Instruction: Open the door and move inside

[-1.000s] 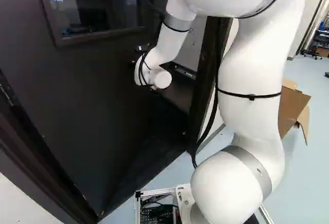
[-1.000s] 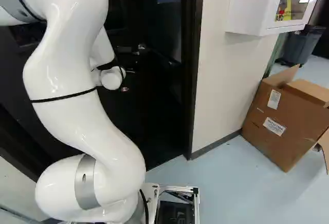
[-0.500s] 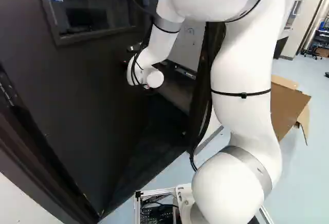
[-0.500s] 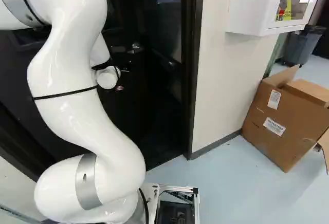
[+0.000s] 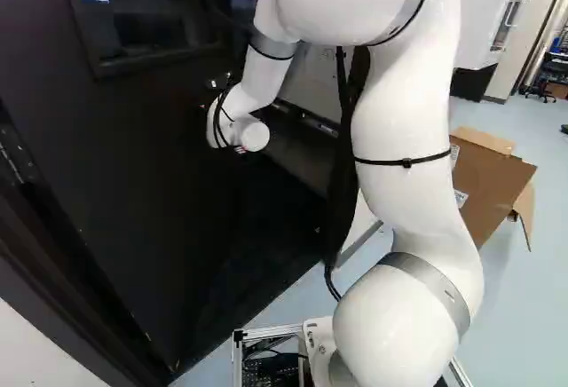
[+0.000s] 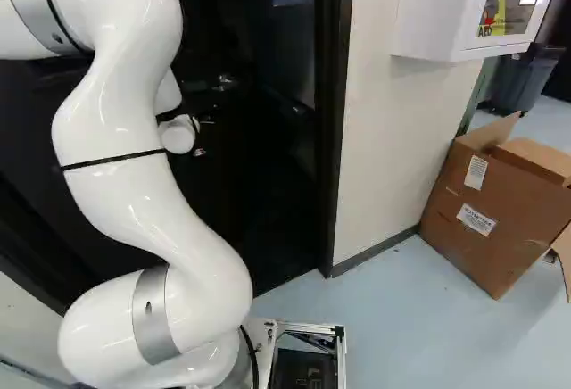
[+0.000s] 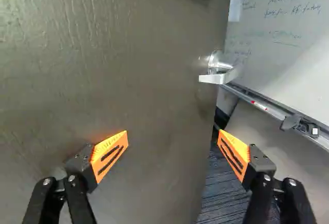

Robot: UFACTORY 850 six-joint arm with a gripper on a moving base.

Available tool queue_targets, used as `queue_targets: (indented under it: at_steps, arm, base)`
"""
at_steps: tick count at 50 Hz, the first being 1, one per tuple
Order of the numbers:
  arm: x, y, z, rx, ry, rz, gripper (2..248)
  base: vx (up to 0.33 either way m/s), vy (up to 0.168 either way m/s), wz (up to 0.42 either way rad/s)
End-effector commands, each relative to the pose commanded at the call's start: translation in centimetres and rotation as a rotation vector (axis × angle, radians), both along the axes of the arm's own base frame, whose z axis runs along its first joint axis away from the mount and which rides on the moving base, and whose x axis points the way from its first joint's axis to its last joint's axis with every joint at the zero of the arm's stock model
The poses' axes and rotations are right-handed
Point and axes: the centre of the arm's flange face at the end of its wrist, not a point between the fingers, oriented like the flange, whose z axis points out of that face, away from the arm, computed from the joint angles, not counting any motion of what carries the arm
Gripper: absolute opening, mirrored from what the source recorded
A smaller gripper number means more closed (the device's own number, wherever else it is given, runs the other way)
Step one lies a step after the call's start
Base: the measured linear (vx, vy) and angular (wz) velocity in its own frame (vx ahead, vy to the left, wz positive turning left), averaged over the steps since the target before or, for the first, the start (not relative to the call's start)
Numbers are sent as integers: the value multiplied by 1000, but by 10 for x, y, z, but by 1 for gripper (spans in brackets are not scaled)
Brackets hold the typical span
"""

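At the part-open door (image 7: 149, 70), my claw (image 7: 174, 137) stands spread near the free edge (image 7: 207, 136), clear of the lever handle (image 7: 212, 78), likely so I can push rather than grip.

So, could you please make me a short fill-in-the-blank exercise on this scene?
1. The gripper stands open in the wrist view, holding ____.
2. The pads on its two fingers are coloured ____.
3. The metal handle on the door lies ahead of the gripper, not ____ its two fingers.
4. The brown box at the right of the right base view is made of ____.

Missing words: nothing; orange; between; cardboard.
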Motion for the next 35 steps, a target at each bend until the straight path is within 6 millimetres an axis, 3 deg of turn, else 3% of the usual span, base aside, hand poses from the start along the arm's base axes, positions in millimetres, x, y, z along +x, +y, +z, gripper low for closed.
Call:
queue_targets:
  at_steps: [35]
  arm:
    - [11, 59, -5, 12, -21, 75, 247]
  base:
    - [0, 0, 0]
